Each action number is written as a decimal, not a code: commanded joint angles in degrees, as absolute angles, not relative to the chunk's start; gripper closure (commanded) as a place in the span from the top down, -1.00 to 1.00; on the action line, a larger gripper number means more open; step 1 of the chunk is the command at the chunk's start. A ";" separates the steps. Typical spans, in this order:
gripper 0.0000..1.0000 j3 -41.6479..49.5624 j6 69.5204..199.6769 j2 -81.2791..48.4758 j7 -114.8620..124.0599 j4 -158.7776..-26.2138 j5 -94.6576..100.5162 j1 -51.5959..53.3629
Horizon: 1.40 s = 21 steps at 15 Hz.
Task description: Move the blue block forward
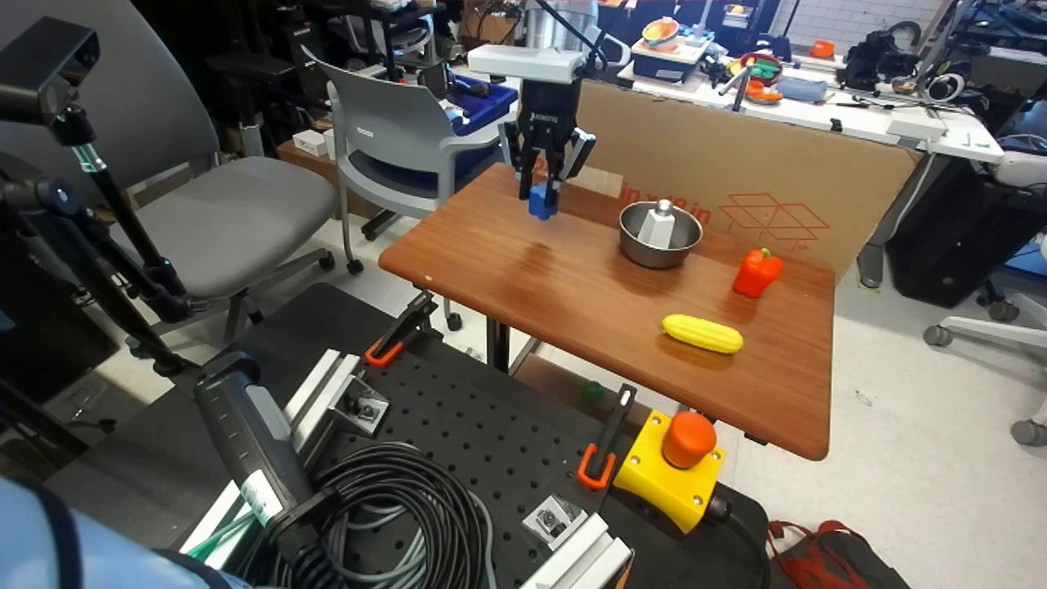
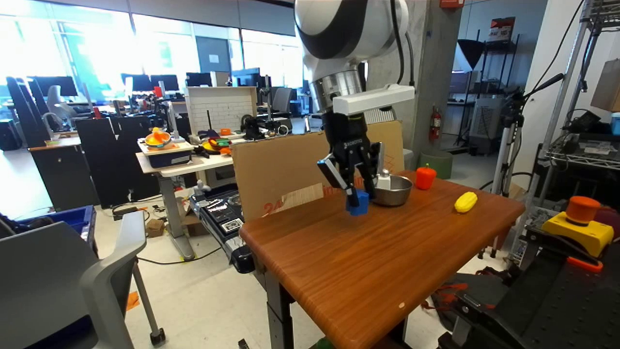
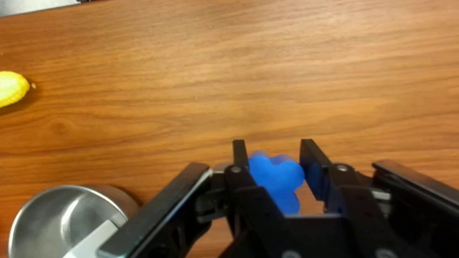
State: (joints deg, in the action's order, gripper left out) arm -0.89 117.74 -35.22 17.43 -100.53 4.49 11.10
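The blue block [image 1: 541, 202] is small, and its outline shows rounded lobes in the wrist view [image 3: 276, 175]. My gripper [image 1: 538, 199] points down at the back of the wooden table [image 1: 491, 254], with its two fingers on either side of the block and touching it. The block also shows between the fingertips [image 2: 363, 198] in an exterior view, where the block [image 2: 358, 206] sticks out a little below them. It seems to be slightly above the table, with a dark patch on the wood in front of it. Part of the block is hidden behind a finger.
A metal bowl [image 1: 652, 255] with a white bottle-like object [image 1: 657, 227] in it stands beside the gripper. A red-orange pepper [image 1: 757, 273] and a yellow corn cob [image 1: 702, 334] lie farther along the table. A cardboard sheet [image 1: 720, 164] stands along the table's back edge.
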 commanded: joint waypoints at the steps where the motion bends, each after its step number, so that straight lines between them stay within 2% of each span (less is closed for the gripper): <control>1: -0.68 -1.51 112.16 -41.32 16.77 -89.56 5.58 12.79; 11: -0.68 -0.66 92.62 -60.50 13.33 -59.79 10.69 17.66; 19: -0.68 0.50 83.62 -71.87 7.49 -41.61 13.02 17.92; 20: 0.32 0.62 83.01 -72.37 6.97 -40.49 12.97 17.90; 21: 0.36 0.70 82.50 -72.72 6.49 -39.49 12.85 17.85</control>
State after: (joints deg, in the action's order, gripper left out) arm -0.16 85.58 -69.03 8.80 -46.32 12.30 17.34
